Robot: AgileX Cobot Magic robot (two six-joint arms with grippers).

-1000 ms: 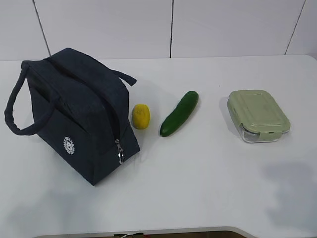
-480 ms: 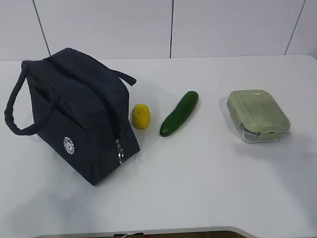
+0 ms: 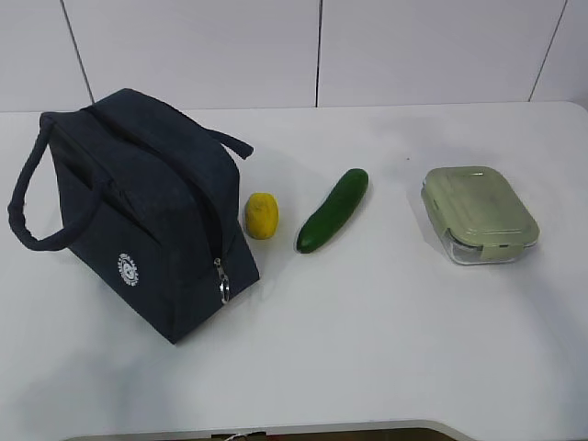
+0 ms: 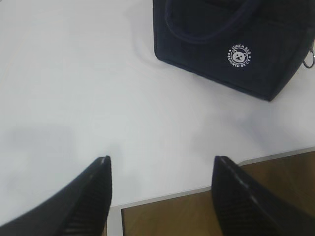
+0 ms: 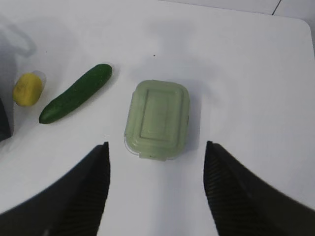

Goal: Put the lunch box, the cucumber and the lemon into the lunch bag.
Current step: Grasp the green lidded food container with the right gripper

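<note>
Lunch box (image 5: pixel 157 120) below open right tool (image 5: pixel 156 184) fingers

We see a white table (image 3: pixel 367 349) with a rounded front edge. Four things lie directly on it in a rough row. At the left sits the dark navy lunch bag (image 3: pixel 147 220), standing upright with a loop handle reaching out to the left. Just beside it lies the yellow lemon (image 3: pixel 261 215), then the cucumber (image 3: pixel 333 210), lying at a slant. Well apart to the right stands the lunch box (image 3: pixel 480 214) with its pale green lid on.
</note>
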